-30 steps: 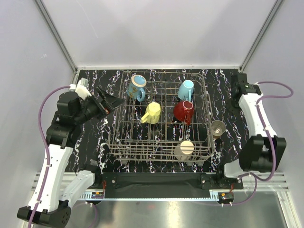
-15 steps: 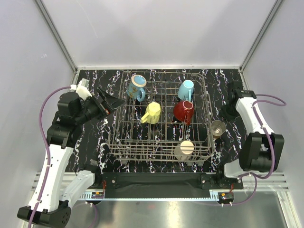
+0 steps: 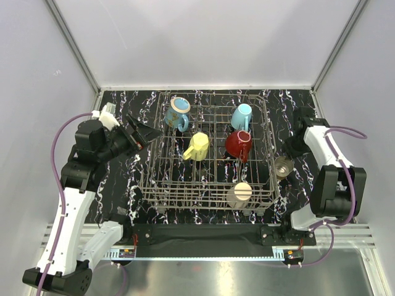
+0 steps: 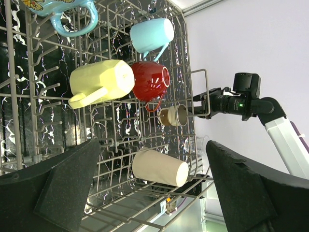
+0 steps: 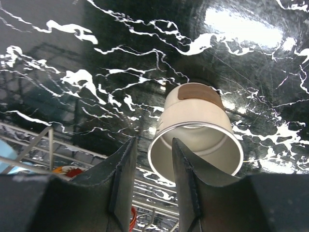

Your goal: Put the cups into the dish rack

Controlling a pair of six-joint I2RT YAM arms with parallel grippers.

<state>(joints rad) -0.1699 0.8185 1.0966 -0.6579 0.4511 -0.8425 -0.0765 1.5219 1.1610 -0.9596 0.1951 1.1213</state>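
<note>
Right wrist | right fingers (image 5: 120, 183) slightly apart astride steel tumbler (image 5: 193, 116) rim | left fingers (image 4: 63, 188) wide apart, empty

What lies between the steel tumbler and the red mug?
Only the dish rack's right wire wall: the steel tumbler stands outside it, the red mug lies inside. The top external view shows this.

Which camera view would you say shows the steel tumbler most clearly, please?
The right wrist view: the steel tumbler is close up, rim and inside plain. The top external view shows it small, beside the dish rack; the left wrist view shows it far off, behind the rack's wires.
</note>
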